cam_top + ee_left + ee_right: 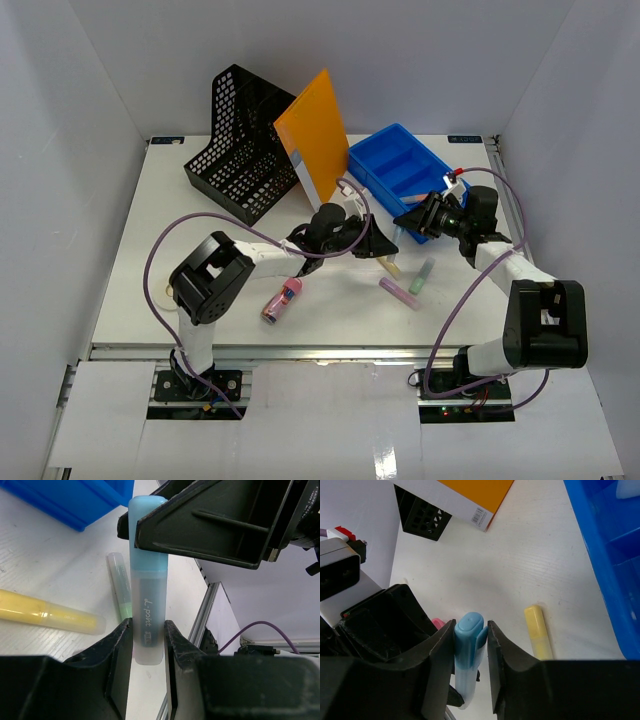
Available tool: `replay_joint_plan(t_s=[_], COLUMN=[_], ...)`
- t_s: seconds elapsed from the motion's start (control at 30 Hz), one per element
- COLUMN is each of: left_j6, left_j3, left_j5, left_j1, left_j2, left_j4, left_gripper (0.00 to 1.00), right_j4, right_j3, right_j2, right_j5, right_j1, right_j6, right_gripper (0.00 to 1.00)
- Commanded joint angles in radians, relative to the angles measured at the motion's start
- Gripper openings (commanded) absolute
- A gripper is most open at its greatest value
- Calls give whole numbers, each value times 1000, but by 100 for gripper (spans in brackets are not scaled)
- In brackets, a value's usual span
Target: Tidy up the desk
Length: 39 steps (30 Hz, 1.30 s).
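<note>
Above the white desk (180,250), a blue highlighter (148,580) hangs between both grippers. My left gripper (148,630) is shut on its pale translucent barrel. My right gripper (471,630) meets it head-on and is shut on the blue cap (470,627), its fingers pressed against both sides. From above, the left gripper (378,245) and right gripper (405,222) are tip to tip just in front of the blue tray (400,175), and the highlighter between them is partly hidden.
On the desk below lie a yellow highlighter (391,266), a green one (422,276), a purple one (399,293) and a pink marker (282,299). A black mesh file holder (240,145) with an orange folder (315,130) leaning on it stands at the back.
</note>
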Motion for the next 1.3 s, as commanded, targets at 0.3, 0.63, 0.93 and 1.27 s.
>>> replay_joint_plan(t_s=[0.3,0.63,0.93,1.27], left_j6=[44,186,73,20], left_j3=[63,-73,-359,-402], left_j5=[-27,-124,-48,18], left_j1=[-6,15,107,162], left_j2=[-33,-258,-357,-318], left_j4=[-68,-135,12,6], left_gripper=[72,98,98,98], right_j4=[-14,-262,-385,-226], right_j3=[49,332,584,680], right_j2=[-19,-5,155,352], right_j5=[-54,4,135,235], right_j1=[13,6,13,33], right_j6=[-161,-652,-1095,-1241], right_gripper=[13,8,8,11])
